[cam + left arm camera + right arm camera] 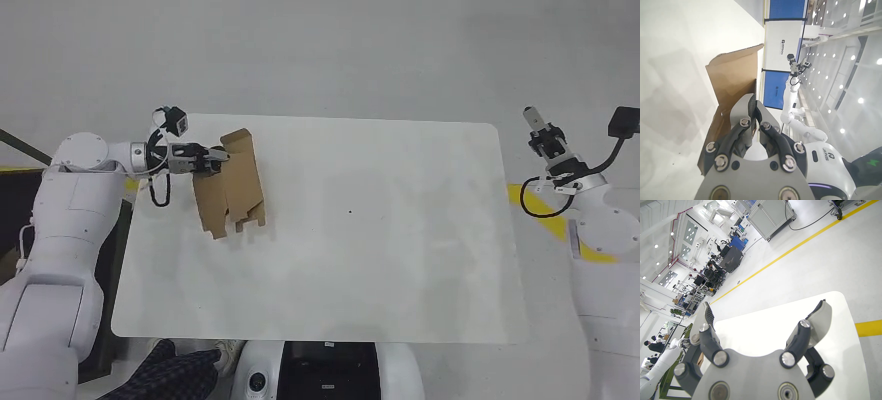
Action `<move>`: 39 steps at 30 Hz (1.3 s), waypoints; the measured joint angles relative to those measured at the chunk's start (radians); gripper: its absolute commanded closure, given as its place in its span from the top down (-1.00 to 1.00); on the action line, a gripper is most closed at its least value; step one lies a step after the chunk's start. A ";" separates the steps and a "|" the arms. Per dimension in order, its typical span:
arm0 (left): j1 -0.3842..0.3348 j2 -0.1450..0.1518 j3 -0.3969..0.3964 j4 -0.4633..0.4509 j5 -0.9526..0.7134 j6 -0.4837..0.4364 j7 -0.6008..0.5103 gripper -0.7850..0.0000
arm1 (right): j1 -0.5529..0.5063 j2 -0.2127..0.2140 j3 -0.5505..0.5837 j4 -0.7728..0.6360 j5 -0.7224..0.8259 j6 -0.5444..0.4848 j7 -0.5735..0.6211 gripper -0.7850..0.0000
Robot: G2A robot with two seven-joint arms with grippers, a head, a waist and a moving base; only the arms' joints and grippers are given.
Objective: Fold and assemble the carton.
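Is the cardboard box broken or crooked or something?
Not broken that I can see. The carton just isn't a box yet. It sits half-folded near one end of the table, its flaps sticking out unevenly, and the left gripper is pinching one edge. No tears show.

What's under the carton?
White table surrounds the carton, and nothing sticks out from beneath it. The left gripper is shut on one edge. The patch directly below the cardboard is covered, so it cannot be checked.
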 measured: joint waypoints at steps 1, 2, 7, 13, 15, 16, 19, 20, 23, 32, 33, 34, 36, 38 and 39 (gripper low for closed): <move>-0.003 -0.004 0.009 -0.008 0.000 0.000 0.000 -1.00 | 0.000 0.000 0.000 0.000 0.000 0.000 0.000 1.00; -0.006 -0.008 0.018 -0.015 -0.001 0.000 0.000 -1.00 | 0.000 0.000 0.000 0.000 0.000 0.000 0.000 1.00; -0.016 -0.032 0.069 -0.060 -0.012 0.004 -0.004 -1.00 | 0.000 0.000 0.000 0.000 0.000 0.000 0.000 1.00; -0.021 -0.054 0.119 -0.091 -0.018 0.006 -0.006 -1.00 | 0.000 0.000 0.000 0.000 0.000 0.000 0.000 1.00; -0.021 -0.059 0.132 -0.095 -0.018 -0.001 0.001 -1.00 | 0.000 0.000 0.000 0.000 0.000 0.000 0.000 1.00; -0.021 -0.061 0.136 -0.095 -0.019 -0.003 0.003 -1.00 | 0.000 0.000 0.000 0.000 0.000 0.000 0.000 1.00; -0.022 -0.062 0.138 -0.093 -0.021 -0.004 0.005 -1.00 | 0.000 0.000 0.000 0.000 0.000 0.000 0.000 1.00; -0.022 -0.062 0.138 -0.093 -0.021 -0.004 0.005 -1.00 | 0.000 0.000 0.000 0.000 0.000 0.000 0.000 1.00; -0.022 -0.062 0.138 -0.093 -0.021 -0.004 0.004 -1.00 | 0.000 0.000 0.000 0.000 0.000 0.000 0.000 1.00; -0.022 -0.062 0.138 -0.093 -0.021 -0.004 0.004 -1.00 | 0.000 0.000 0.000 0.000 0.000 0.000 0.000 1.00; -0.022 -0.062 0.138 -0.093 -0.021 -0.004 0.004 -1.00 | 0.000 0.000 0.000 0.000 0.000 0.000 0.000 1.00; -0.022 -0.062 0.138 -0.093 -0.021 -0.004 0.004 -1.00 | 0.000 0.000 0.000 0.000 0.000 0.000 0.000 1.00; -0.022 -0.062 0.138 -0.093 -0.021 -0.004 0.004 -1.00 | 0.000 0.000 0.000 0.000 0.000 0.000 0.000 1.00; -0.022 -0.062 0.138 -0.093 -0.021 -0.004 0.004 -1.00 | 0.000 0.000 0.000 0.000 0.000 0.000 0.000 1.00; -0.022 -0.062 0.138 -0.093 -0.021 -0.004 0.004 -1.00 | 0.000 0.000 0.000 0.000 0.000 0.000 0.000 1.00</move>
